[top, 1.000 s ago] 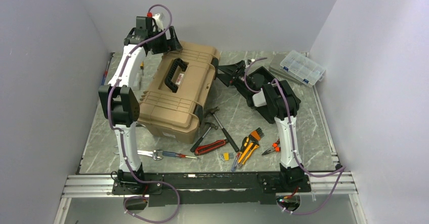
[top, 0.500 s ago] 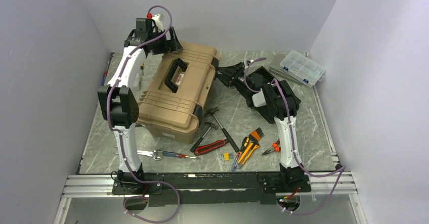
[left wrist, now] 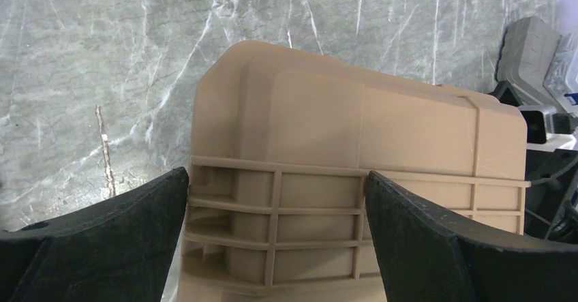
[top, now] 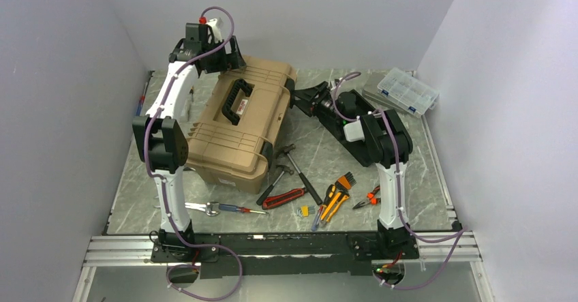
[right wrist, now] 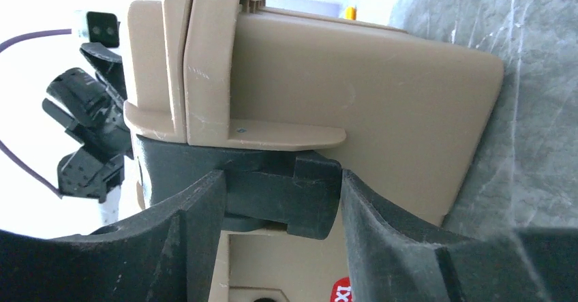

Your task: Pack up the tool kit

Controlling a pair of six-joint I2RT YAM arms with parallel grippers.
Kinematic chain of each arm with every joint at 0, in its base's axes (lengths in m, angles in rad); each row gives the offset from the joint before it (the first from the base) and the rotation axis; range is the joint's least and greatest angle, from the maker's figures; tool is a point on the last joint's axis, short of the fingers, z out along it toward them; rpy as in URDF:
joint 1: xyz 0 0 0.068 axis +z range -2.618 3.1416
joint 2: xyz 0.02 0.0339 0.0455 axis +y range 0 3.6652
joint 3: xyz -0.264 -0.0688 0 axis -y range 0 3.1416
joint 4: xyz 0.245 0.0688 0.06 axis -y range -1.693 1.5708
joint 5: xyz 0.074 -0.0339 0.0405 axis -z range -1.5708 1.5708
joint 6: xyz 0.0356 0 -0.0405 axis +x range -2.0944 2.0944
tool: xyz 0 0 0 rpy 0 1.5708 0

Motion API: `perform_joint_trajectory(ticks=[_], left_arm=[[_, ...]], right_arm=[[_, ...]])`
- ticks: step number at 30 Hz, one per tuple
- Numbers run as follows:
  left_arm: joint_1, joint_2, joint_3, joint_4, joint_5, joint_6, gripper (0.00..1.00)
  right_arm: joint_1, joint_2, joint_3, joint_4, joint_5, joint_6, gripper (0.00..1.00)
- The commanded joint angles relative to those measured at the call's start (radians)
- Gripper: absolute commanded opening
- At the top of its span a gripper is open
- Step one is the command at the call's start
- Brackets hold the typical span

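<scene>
The tool kit (top: 238,128) is a tan box with its lid down and a black handle on top, lying at an angle at the middle left of the table. My left gripper (top: 226,58) hangs open over its back corner. In the left wrist view the ribbed tan wall (left wrist: 327,213) fills the space between and beyond the left gripper's (left wrist: 276,179) spread fingers. My right gripper (top: 305,97) is at the box's right end. In the right wrist view the right gripper (right wrist: 281,178) is shut on the black latch (right wrist: 286,206), with both fingers pressed against its sides.
Loose tools lie in front of the box: two hammers (top: 290,169), a red-handled cutter (top: 283,198), orange pliers (top: 334,196), small red pliers (top: 368,198), a screwdriver (top: 232,208). A clear organiser case (top: 407,91) sits at the back right corner.
My right gripper has stayed at the box's right end, and its jaws have narrowed onto the black latch. The left arm has barely shifted.
</scene>
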Motion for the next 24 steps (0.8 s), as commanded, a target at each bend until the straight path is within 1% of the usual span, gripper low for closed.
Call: perform_joint_trajectory(ticks=[1, 4, 7, 9, 10, 12, 14, 15, 18, 19, 22, 24], left_arm=[[-0.034, 0.082, -0.038, -0.178, -0.147, 0.079, 0.99], [-0.039, 0.082, -0.032, -0.185, -0.157, 0.085, 0.99], [-0.041, 0.082, -0.026, -0.192, -0.169, 0.089, 0.99], [-0.042, 0.082, -0.024, -0.195, -0.174, 0.09, 0.99], [-0.043, 0.082, -0.023, -0.194, -0.177, 0.091, 0.99], [-0.045, 0.08, -0.022, -0.196, -0.179, 0.093, 0.99], [-0.045, 0.081, -0.017, -0.201, -0.184, 0.095, 0.99], [-0.045, 0.081, -0.014, -0.205, -0.187, 0.095, 0.99], [-0.045, 0.078, -0.006, -0.21, -0.193, 0.098, 0.99], [-0.046, 0.077, -0.004, -0.213, -0.195, 0.1, 0.99], [-0.047, 0.073, 0.01, -0.225, -0.201, 0.102, 0.99], [-0.046, 0.067, 0.017, -0.232, -0.203, 0.101, 0.99]], right_arm=[[0.039, -0.151, 0.018, -0.056, -0.039, -0.096, 0.28], [0.039, -0.183, 0.018, -0.152, -0.022, -0.149, 0.27], [0.041, -0.222, 0.033, -0.288, -0.002, -0.225, 0.26], [0.046, -0.264, 0.053, -0.435, 0.035, -0.312, 0.25], [0.051, -0.292, 0.067, -0.536, 0.072, -0.372, 0.25], [0.055, -0.328, 0.084, -0.654, 0.107, -0.439, 0.26], [0.057, -0.358, 0.11, -0.774, 0.156, -0.497, 0.32], [0.057, -0.375, 0.119, -0.821, 0.192, -0.523, 0.37], [0.053, -0.425, 0.124, -0.951, 0.274, -0.587, 0.67], [0.048, -0.444, 0.118, -0.978, 0.294, -0.597, 0.73], [0.034, -0.485, 0.099, -1.03, 0.324, -0.619, 0.8], [0.024, -0.511, 0.091, -1.055, 0.338, -0.638, 0.82]])
